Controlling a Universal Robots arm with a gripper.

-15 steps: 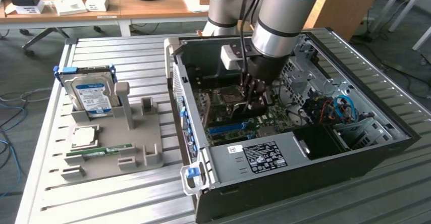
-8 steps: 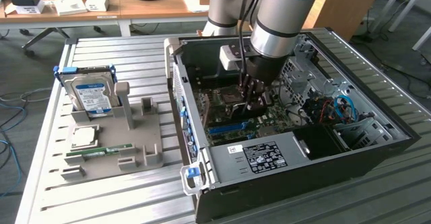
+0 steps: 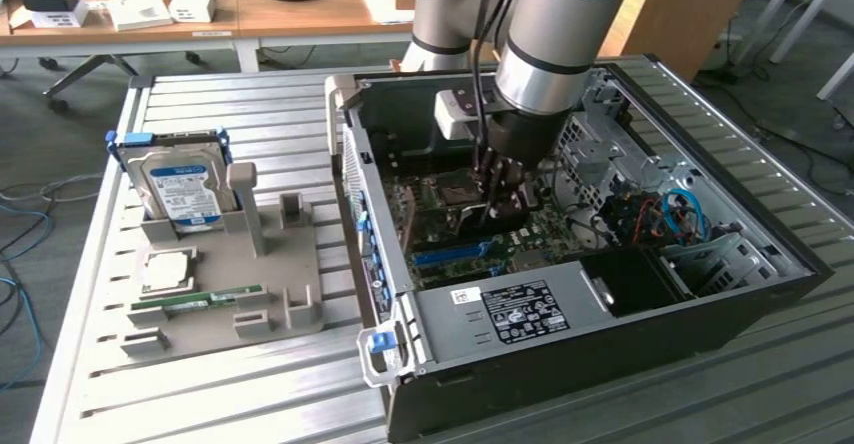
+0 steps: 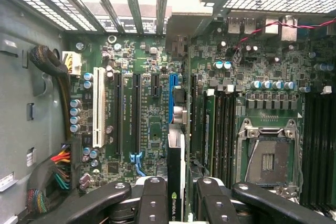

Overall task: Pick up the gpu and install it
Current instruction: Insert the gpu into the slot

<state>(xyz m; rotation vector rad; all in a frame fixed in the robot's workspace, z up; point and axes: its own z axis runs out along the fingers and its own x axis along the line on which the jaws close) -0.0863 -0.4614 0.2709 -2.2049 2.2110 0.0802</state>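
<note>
GPU (image 4: 176,182) stands edge-on between the jaws, which are clenched on its two faces, a black finger (image 4: 152,203) pressed to each side; its thin edge runs in line with the blue slot (image 4: 172,90) on the motherboard (image 4: 152,140), and whether it touches that slot I cannot tell. Just beside that line lie two black slots (image 4: 135,111) and a white slot (image 4: 98,111) on one side, the memory slots (image 4: 220,129) and the bare processor socket (image 4: 270,156) on the other; a bundle of coloured wires (image 4: 58,169) hugs the case wall, well apart from the card.

In the exterior view, lower centre, the labelled metal cover (image 3: 527,309) and the dark wall of the open case (image 3: 747,294) close the near side; blue cables (image 3: 681,209) coil at centre right; the arm (image 3: 547,54) comes straight down from the upper centre into the case, wrist vertical, with the case walls round it on all sides and open room above.

At the exterior view's left, on the slatted counter (image 3: 200,394), a grey holder (image 3: 287,294) carries a memory stick (image 3: 200,299), a processor (image 3: 167,269) and an upright hard drive (image 3: 180,184); in the upper left, a wooden desk (image 3: 294,14).
</note>
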